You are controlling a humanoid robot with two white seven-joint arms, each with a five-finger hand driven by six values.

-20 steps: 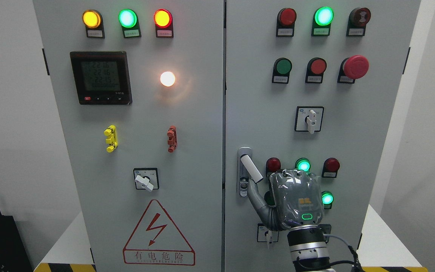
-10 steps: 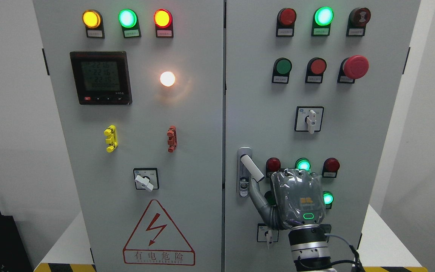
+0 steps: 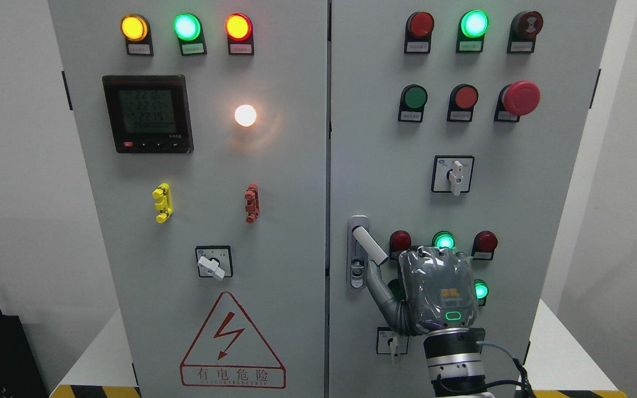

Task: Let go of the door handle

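Right hand at the door handle
Your right hand (image 3: pixel 434 293) sits just beside the swung-out door handle (image 3: pixel 369 245), thumb touching its tip; whether the fingers grip, you cannot tell.

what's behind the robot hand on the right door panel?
The right hand covers part of the lower button cluster. A lit green lamp shows above it, another at its right edge, and a dark button peeks out left. Anything directly behind is hidden.

A grey two-door cabinet (image 3: pixel 274 182) fills the frame. At lower right the right hand (image 3: pixel 434 293) is raised before the right door, back toward us, thumb angled up-left to just under the white door handle (image 3: pixel 368 245), which tilts out from its latch plate. Whether they touch is unclear.
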